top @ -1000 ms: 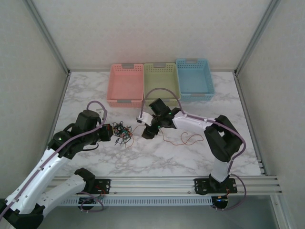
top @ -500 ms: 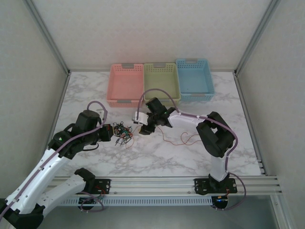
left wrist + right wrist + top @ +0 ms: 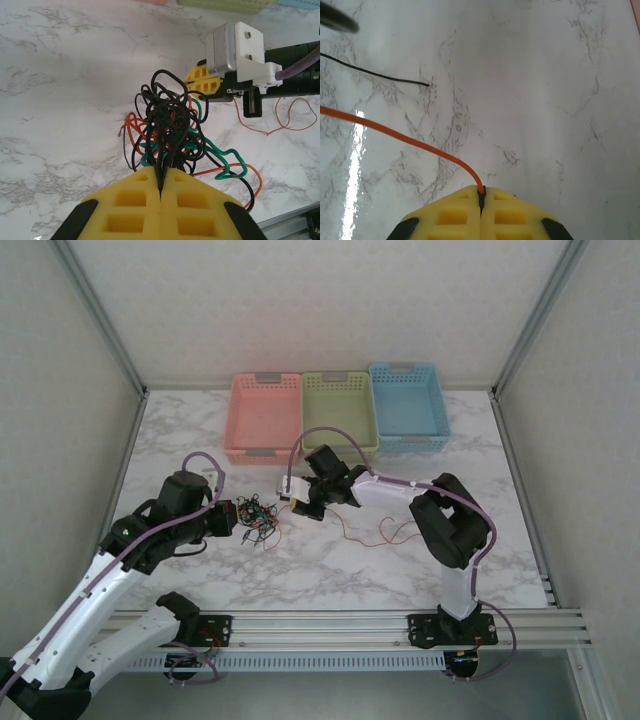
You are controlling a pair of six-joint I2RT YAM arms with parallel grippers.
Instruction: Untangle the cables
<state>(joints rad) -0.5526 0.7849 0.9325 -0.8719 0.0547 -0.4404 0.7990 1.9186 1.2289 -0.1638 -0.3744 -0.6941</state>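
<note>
Where the white marble-patterned worktop [image 3: 200, 430] fills the middle of the top view, the left hand [image 3: 233, 517] points right at a small tangle of thin black, green and orange cables [image 3: 258, 520], left of centre. In the left wrist view the left hand [image 3: 161, 181] has its yellow waffle-patterned pads pressed together, clamped on several black strands at the bottom of the cables [image 3: 170, 122]. The pads hide the tangle's lowest part.

At the tangle's upper right edge sits the right hand [image 3: 202, 84], with a white block behind it; I cannot tell whether it touches the bundle. From above, the right hand [image 3: 288, 502] lies just right of the tangle. A thick lavender hose [image 3: 335, 432] arches over its arm.

In the right wrist view the right hand [image 3: 481, 192] is closed tight on the end of a single orange wire [image 3: 410, 141], which runs off toward the left edge. A thin black wire end [image 3: 395, 78] lies on the marble at upper left.

A loose red-orange wire [image 3: 385, 533] loops right of centre. Along the top edge of the worktop stand a pink plastic basket [image 3: 265, 445], a green one [image 3: 340, 437] and a blue one [image 3: 408, 430], side by side.
</note>
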